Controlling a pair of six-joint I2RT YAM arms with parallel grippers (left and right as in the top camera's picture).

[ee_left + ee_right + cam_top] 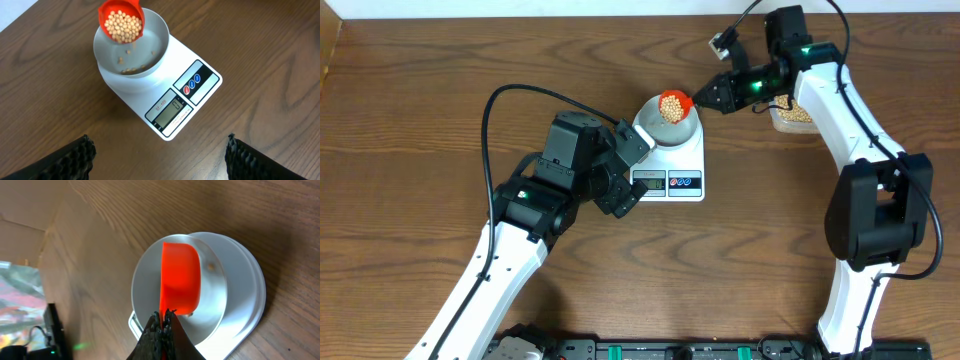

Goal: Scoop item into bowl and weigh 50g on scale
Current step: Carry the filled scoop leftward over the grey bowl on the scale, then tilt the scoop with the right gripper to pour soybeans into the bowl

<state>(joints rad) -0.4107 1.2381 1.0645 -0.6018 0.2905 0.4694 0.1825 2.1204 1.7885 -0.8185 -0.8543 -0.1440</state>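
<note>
The white bowl (pixel 670 131) stands on the white scale (pixel 686 166). My right gripper (pixel 706 97) is shut on the handle of an orange-red scoop (pixel 672 104). In the left wrist view the scoop (pixel 121 22) is tilted over the bowl (pixel 154 46), full of tan beans (pixel 122 27). A few beans are falling and several lie in the bowl. In the right wrist view the scoop's underside (pixel 181 277) covers much of the bowl (pixel 146 285), with the right gripper (pixel 163 317) just behind it. My left gripper (pixel 160 157) hangs open and empty over the scale's left edge.
A clear tub of beans (pixel 796 113) sits at the back right, partly hidden behind the right arm. The left arm's wrist (pixel 580 160) lies close to the left side of the scale. The table's far edge (pixel 520 18) runs along the top.
</note>
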